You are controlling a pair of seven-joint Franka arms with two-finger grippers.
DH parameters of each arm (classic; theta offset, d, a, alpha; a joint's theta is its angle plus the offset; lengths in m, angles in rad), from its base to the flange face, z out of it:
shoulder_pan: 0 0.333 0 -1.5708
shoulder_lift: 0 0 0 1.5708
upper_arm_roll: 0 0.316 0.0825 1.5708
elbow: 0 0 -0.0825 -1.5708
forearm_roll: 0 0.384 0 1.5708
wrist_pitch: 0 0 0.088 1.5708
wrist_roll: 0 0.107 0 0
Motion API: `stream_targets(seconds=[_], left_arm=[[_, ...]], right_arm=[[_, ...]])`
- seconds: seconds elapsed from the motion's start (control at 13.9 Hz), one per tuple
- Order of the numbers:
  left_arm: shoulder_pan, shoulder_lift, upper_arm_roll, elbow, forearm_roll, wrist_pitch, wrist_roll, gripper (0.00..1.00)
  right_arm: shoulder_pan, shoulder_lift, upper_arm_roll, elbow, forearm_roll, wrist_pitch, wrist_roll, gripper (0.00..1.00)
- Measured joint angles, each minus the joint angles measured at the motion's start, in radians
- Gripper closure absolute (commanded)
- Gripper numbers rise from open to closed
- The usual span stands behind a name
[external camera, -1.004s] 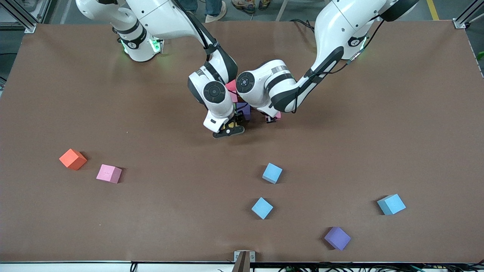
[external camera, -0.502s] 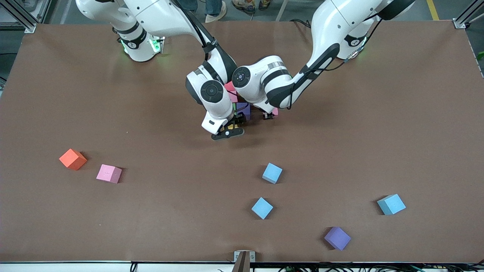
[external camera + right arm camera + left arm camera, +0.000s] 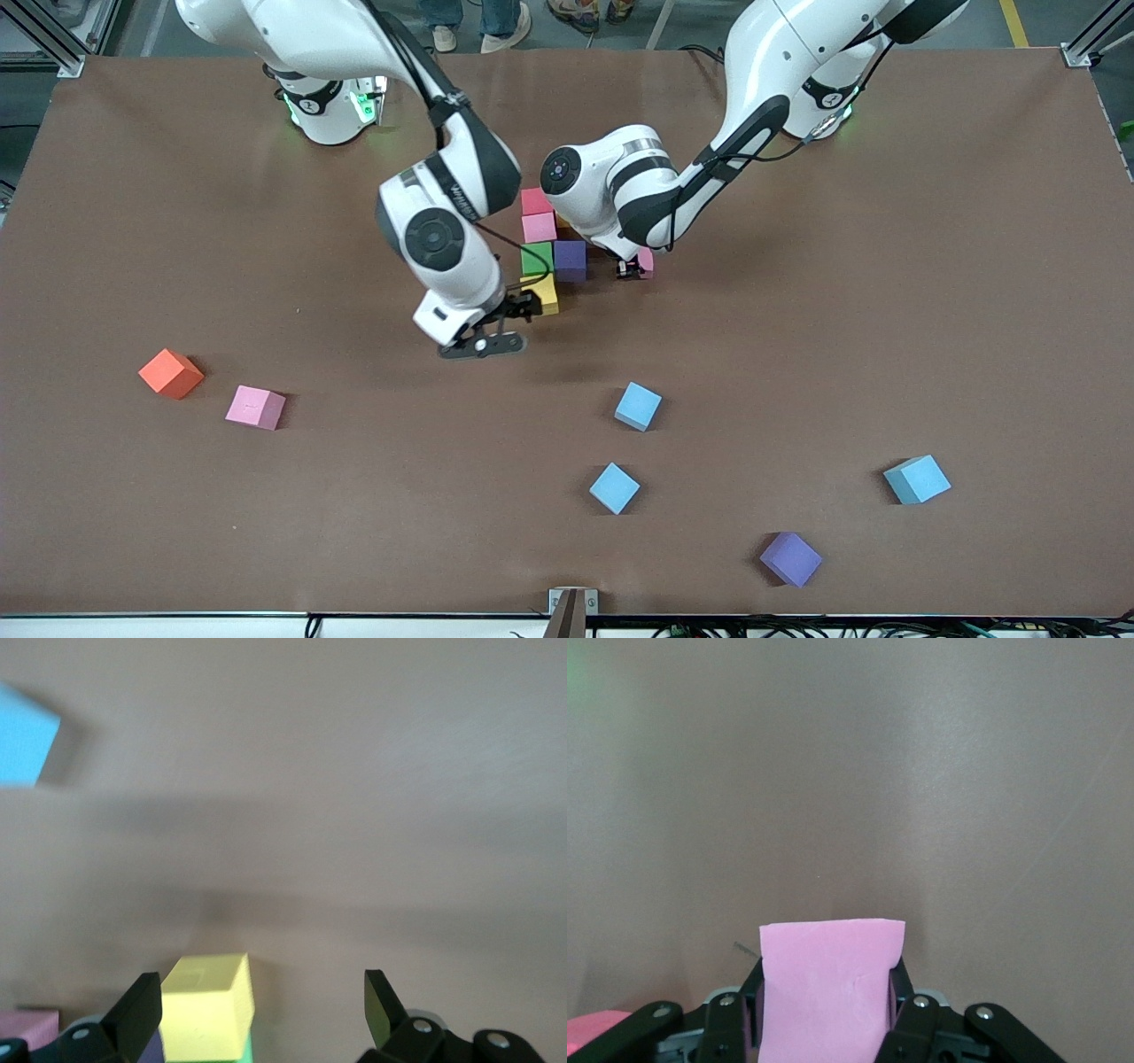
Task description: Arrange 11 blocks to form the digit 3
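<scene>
Even overhead light falls on the brown table (image 3: 886,310), casting soft, short shadows beside each loose cube and broader ones under both arms. Green status lights glow at the arm bases. The right wrist view is smeared, its light blue block (image 3: 22,735) soft-edged; the left wrist view is sharper, with pale sheen.

Right end effector (image 3: 514,312): withdrawn from block cluster toward right arm's end, uncovering yellow block (image 3: 542,293); fingers apart.
</scene>
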Motion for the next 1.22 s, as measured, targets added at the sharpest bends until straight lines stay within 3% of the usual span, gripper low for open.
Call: stream_targets(seconds=[0.5, 1.0, 1.22], left_arm=[[-0.031, 0.000, -0.001, 0.000, 0.065, 0.004, -0.019, 0.99], [-0.094, 0.010, 0.003, 0.002, 0.159, 0.008, -0.060, 0.99], [-0.098, 0.023, 0.006, 0.016, 0.174, 0.009, -0.061, 0.99]], right_arm=[[-0.229, 0.000, -0.078, 0.035, 0.001, -0.009, -0.123, 0.00], [-0.383, 0.018, -0.085, 0.019, -0.001, -0.026, -0.257, 0.00], [-0.489, 0.031, -0.089, 0.018, -0.004, -0.022, -0.403, 0.00]])
